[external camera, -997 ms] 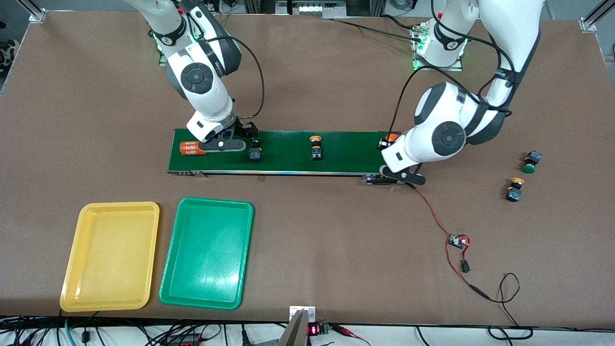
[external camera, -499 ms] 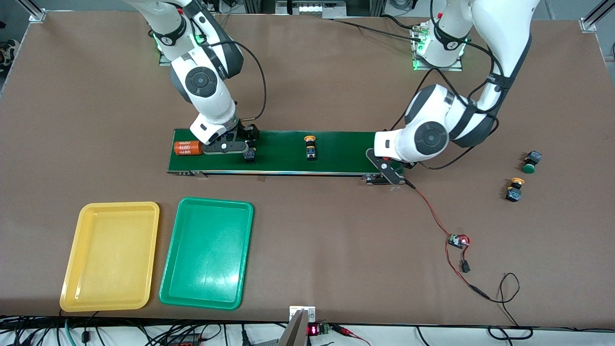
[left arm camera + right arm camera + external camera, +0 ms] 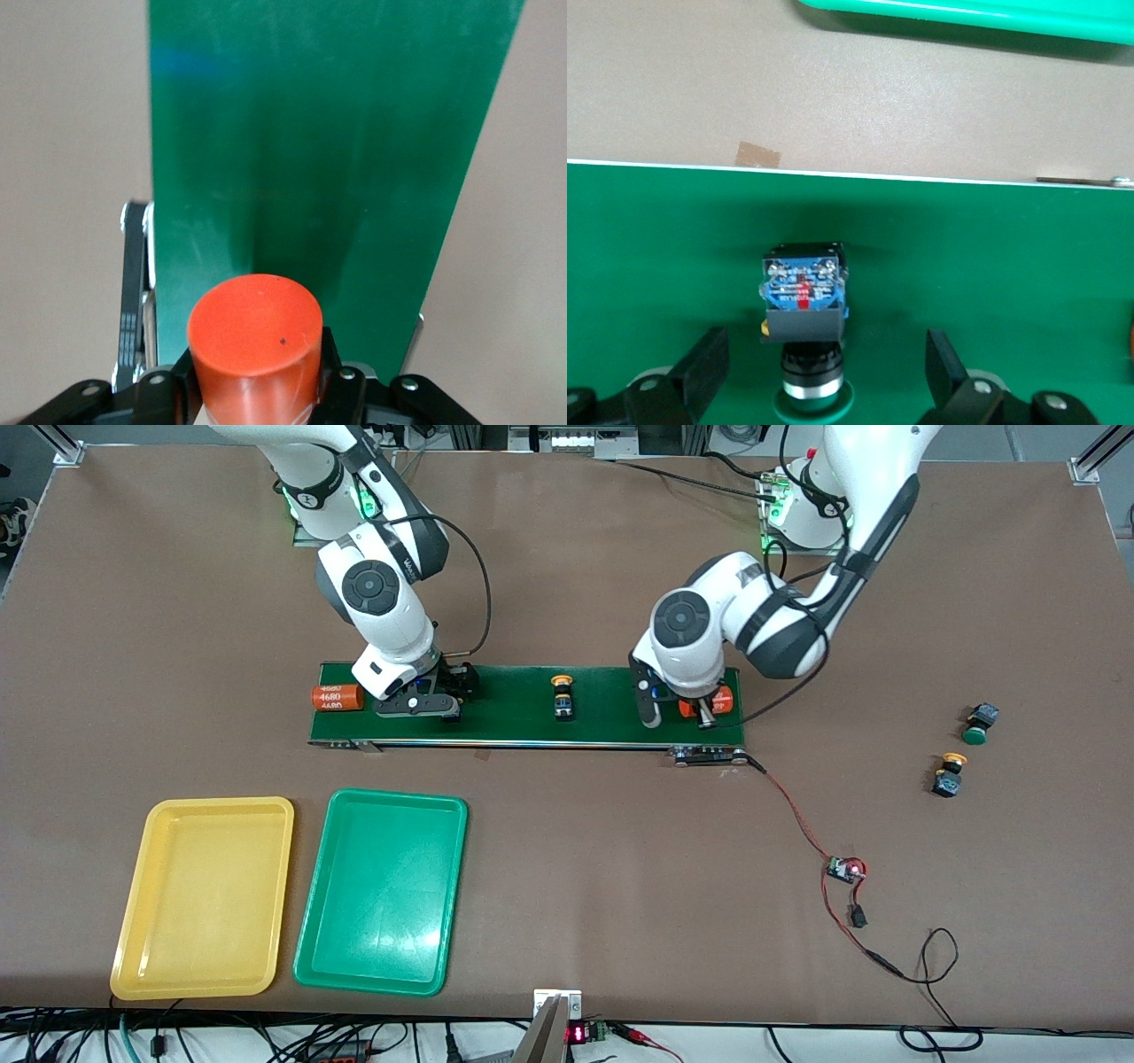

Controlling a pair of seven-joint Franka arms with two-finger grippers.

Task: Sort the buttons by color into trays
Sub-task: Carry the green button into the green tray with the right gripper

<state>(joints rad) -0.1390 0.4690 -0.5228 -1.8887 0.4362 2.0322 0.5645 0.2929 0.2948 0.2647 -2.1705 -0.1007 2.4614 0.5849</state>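
My right gripper [image 3: 440, 707] is low over the dark green belt [image 3: 611, 708], open. Its fingers [image 3: 704, 363] stand on either side of a green-capped button [image 3: 803, 301] that lies on the belt, without touching it. My left gripper [image 3: 700, 708] is over the belt's end toward the left arm, shut on an orange cylinder [image 3: 255, 341]. A yellow-capped button [image 3: 562, 695] stands mid-belt. A green-capped button [image 3: 976, 723] and a yellow-capped one [image 3: 949, 775] lie on the table off the belt, toward the left arm's end. The yellow tray [image 3: 204, 895] and the green tray [image 3: 381, 895] are empty.
A second orange cylinder printed 4680 [image 3: 335, 697] lies at the belt's end toward the right arm. A red and black wire with a small circuit board [image 3: 846, 868] runs from the belt's corner toward the front camera.
My left gripper turned above the belt with the orange cylinder. The yellow-capped button and the 4680 cylinder rode the belt toward the right arm's end. My right gripper stayed over the green-capped button.
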